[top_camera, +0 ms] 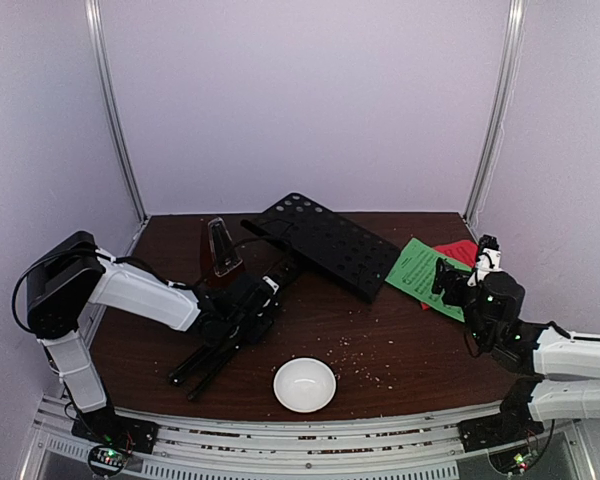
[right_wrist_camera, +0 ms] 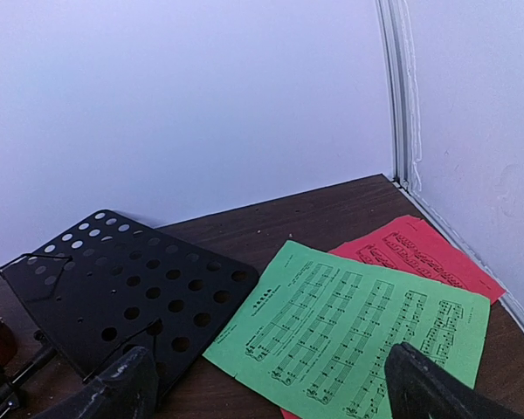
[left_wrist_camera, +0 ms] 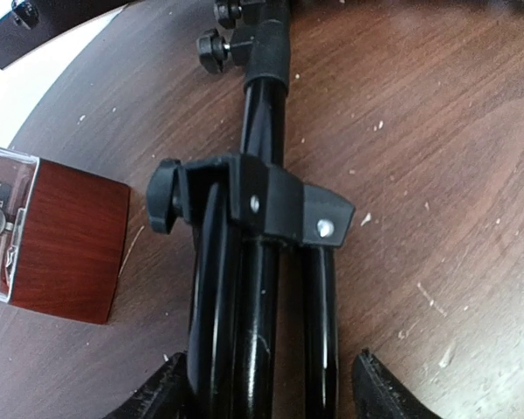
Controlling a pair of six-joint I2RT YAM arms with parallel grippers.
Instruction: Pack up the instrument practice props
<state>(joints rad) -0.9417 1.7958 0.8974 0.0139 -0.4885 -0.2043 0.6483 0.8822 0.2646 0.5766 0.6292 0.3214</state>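
L gripper [left_wrist_camera: 271,397] spread, straddling the folded legs of the black perforated tripod music stand [left_wrist_camera: 262,205]. Red-brown pyramid metronome w/ clear plastic cover [left_wrist_camera: 65,240] sits ahead-left of it. R gripper [right_wrist_camera: 271,388] spread wide; green paper sheet [right_wrist_camera: 358,332] just ahead, overlapping red paper sheet [right_wrist_camera: 424,253].
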